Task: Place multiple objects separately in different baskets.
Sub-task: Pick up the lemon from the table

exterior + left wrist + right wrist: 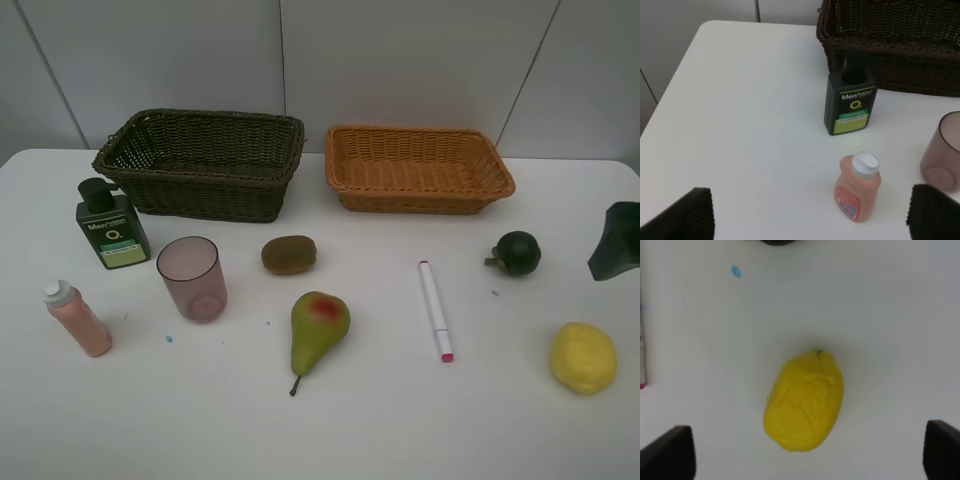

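On the white table (380, 430), the dark basket (200, 165) stands at the back with nothing visible inside. The light basket (418, 168) just beside it holds no object either, so no part of the sorting is done yet. The left gripper (809, 215) hangs with its jaws wide apart and grasps nothing. Before it, in front of the dark basket's left end, stands the pink bottle (858, 187), upright, with the green bottle (850, 102) between it and the basket and the cup (942, 150) near its side. The right gripper (805, 454) is also spread wide and empty. It hovers above the lemon (804, 400), which lies far from the dark basket, near the opposite front corner of the table. I think the pink bottle is the bigger risk: it is tall and narrow, so a finger that touches it first can push it over, and then it may roll against the cup. The lemon is rounded — if the fingers close away from its middle, it can slip out and roll over the table. An object released too early may also land on the rim of the dark basket instead of inside.
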You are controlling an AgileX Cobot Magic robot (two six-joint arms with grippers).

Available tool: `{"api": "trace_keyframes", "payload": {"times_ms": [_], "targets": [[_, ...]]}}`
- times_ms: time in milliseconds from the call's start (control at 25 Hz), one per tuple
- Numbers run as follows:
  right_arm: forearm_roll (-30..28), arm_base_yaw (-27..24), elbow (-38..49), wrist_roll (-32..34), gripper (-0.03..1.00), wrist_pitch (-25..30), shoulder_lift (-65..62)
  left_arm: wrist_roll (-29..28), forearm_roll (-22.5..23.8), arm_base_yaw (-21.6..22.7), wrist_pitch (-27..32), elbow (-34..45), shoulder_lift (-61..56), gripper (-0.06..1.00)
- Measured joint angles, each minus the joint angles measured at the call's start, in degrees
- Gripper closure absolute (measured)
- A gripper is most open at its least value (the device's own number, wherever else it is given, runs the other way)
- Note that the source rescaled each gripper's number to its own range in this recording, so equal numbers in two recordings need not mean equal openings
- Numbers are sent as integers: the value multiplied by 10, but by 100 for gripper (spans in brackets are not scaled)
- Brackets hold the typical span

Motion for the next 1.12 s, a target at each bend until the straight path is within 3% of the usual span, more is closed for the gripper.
{"api": "trace_keyframes", "payload": {"times_ms": [440,840,1120], "targets": [[-13,0,0,3,-3,-15,94,0,0,0,0,0,0,-5],[-11,-19,81,17,-3,-124,116,0,0,0,0,0,0,-5],[2,-21,119,17,-3,-161,116,0,0,0,0,0,0,-5]]}}
